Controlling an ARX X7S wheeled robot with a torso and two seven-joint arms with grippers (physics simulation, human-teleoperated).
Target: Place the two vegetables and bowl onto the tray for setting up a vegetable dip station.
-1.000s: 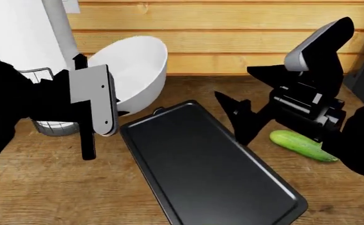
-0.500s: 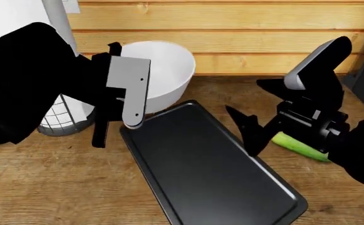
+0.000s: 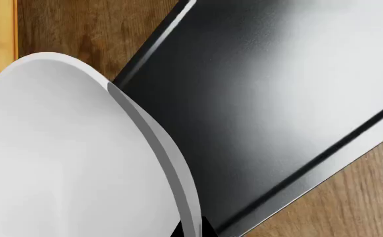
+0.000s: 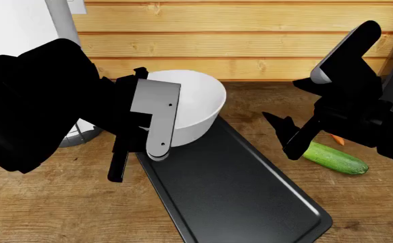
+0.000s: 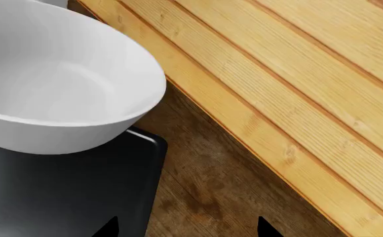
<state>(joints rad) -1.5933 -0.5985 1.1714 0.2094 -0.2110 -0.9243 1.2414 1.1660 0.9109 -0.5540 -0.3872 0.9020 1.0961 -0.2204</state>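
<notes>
My left gripper (image 4: 148,148) is shut on the rim of the white bowl (image 4: 191,105) and holds it upright over the far end of the black tray (image 4: 240,195). I cannot tell whether the bowl touches the tray. In the left wrist view the bowl's rim (image 3: 153,143) runs between my jaws (image 3: 191,232), with the tray (image 3: 270,94) behind. My right gripper (image 4: 285,135) is open and empty, above the tray's right edge. The green cucumber (image 4: 335,158) lies on the wood to the right of the tray, and the carrot's orange tip (image 4: 337,139) shows just behind it. The right wrist view shows the bowl (image 5: 59,84), the tray corner (image 5: 66,192) and my open gripper (image 5: 186,229).
A white mesh cylinder (image 4: 80,132) stands at the left behind my left arm. A wooden plank wall (image 4: 250,40) closes the back of the wooden counter (image 4: 68,212). A white upright object (image 4: 14,20) is at the far left.
My left arm has carried the bowl right and nearer, from beside the mesh cylinder to over the tray's far end, and levelled it. My right gripper has risen, uncovering the cucumber and carrot tip.
</notes>
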